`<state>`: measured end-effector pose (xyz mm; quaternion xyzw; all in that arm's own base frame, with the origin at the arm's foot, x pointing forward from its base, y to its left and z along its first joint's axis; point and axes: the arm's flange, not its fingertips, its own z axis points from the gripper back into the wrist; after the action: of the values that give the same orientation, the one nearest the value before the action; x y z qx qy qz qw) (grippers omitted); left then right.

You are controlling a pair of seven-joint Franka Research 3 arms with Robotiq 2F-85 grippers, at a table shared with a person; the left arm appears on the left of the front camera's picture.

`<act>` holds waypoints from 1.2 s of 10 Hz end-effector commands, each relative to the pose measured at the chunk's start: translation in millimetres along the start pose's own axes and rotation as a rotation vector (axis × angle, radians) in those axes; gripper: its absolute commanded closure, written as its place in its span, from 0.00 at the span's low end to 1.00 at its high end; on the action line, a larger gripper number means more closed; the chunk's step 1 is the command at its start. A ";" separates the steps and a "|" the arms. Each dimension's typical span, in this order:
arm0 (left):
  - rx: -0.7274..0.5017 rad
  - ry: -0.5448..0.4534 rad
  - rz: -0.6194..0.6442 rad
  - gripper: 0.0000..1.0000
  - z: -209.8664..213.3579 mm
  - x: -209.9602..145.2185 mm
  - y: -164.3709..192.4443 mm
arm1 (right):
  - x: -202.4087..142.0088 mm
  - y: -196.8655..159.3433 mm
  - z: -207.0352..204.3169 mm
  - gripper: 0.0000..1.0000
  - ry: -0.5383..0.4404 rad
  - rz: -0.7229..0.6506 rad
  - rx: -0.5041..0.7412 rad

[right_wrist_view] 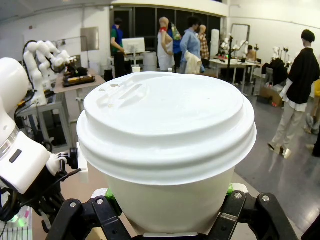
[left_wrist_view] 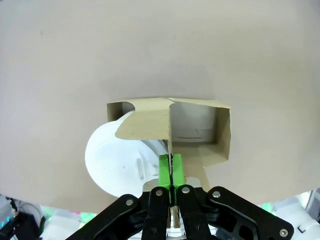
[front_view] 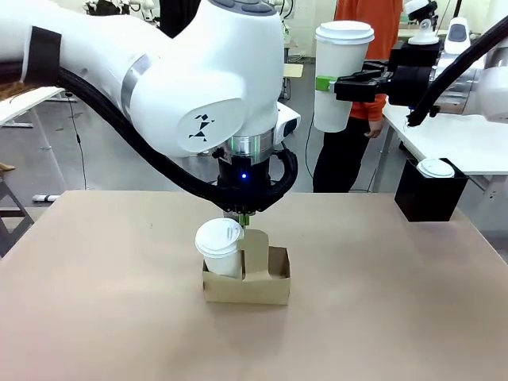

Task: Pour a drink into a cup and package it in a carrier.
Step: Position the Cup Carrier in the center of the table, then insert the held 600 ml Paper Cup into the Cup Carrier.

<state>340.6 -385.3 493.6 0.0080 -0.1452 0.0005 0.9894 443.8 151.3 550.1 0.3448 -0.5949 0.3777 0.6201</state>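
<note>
The brown cardboard carrier [front_view: 248,282] stands on the table's middle. My left gripper [front_view: 244,216] comes down from above and is shut on its upright centre handle, green pads [left_wrist_view: 165,170] pinching the cardboard. A white lidded cup [front_view: 219,244] sits in the carrier's left pocket, with its lid [left_wrist_view: 115,160] beside the handle. The other pocket [left_wrist_view: 197,127] is empty. High at the back right, my right gripper [front_view: 337,86] is shut on the tall white lidded cup [front_view: 343,48], held upright in the air. That cup [right_wrist_view: 165,145] looms close between my fingers [right_wrist_view: 107,202]. The drink is out of view.
A black box [front_view: 429,194] stands at the table's far right edge with a white lid showing inside its open top. A person in orange [front_view: 361,119] stands beyond the far side. Bare tabletop [front_view: 381,302] surrounds the carrier.
</note>
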 end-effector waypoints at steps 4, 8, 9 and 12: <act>-0.005 -0.002 -0.006 0.98 2.9 -0.7 0.4 | 1.3 0.3 -2.9 0.20 -0.013 0.008 -0.001; -0.059 -0.013 -0.042 0.39 7.6 2.4 1.8 | 1.3 0.3 -2.9 0.20 -0.013 0.008 -0.001; -0.063 -0.056 -0.063 0.40 20.0 4.7 5.5 | 0.0 0.0 0.0 0.20 0.000 0.000 0.000; -0.163 -0.066 -0.148 0.00 61.5 16.3 29.4 | -22.3 -26.5 -19.3 0.20 0.006 -0.071 0.175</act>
<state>342.5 -377.6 546.4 -0.0407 -0.1836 -0.0612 0.9802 459.2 156.9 526.0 0.3867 -0.5672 0.3953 0.6102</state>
